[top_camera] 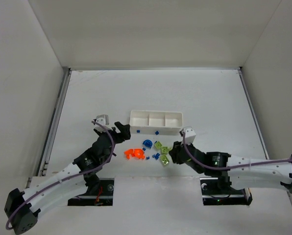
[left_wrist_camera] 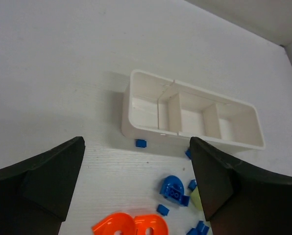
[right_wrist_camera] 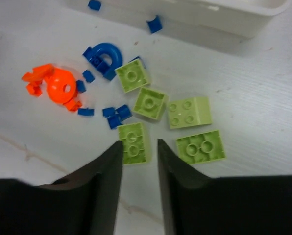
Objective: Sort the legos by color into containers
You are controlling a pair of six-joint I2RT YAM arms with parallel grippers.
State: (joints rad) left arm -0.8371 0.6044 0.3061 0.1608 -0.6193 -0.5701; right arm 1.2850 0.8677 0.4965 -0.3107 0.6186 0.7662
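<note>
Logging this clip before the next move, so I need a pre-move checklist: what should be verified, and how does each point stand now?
1. All three tray compartments empty: ok.
2. Open left gripper, nothing held: ok.
3. Aim of right gripper over a green brick: ok, brick lies between its jaws.
4. Firm hold on that brick: cannot tell.
5. Sorting of orange pieces and blue pieces: not ok, all lie on the table.

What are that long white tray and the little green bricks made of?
The long white three-compartment tray looks like thin moulded plastic, faintly glossy, with rounded corners. The lime green studded bricks look like hard smooth plastic: crisp moulded studs.
</note>
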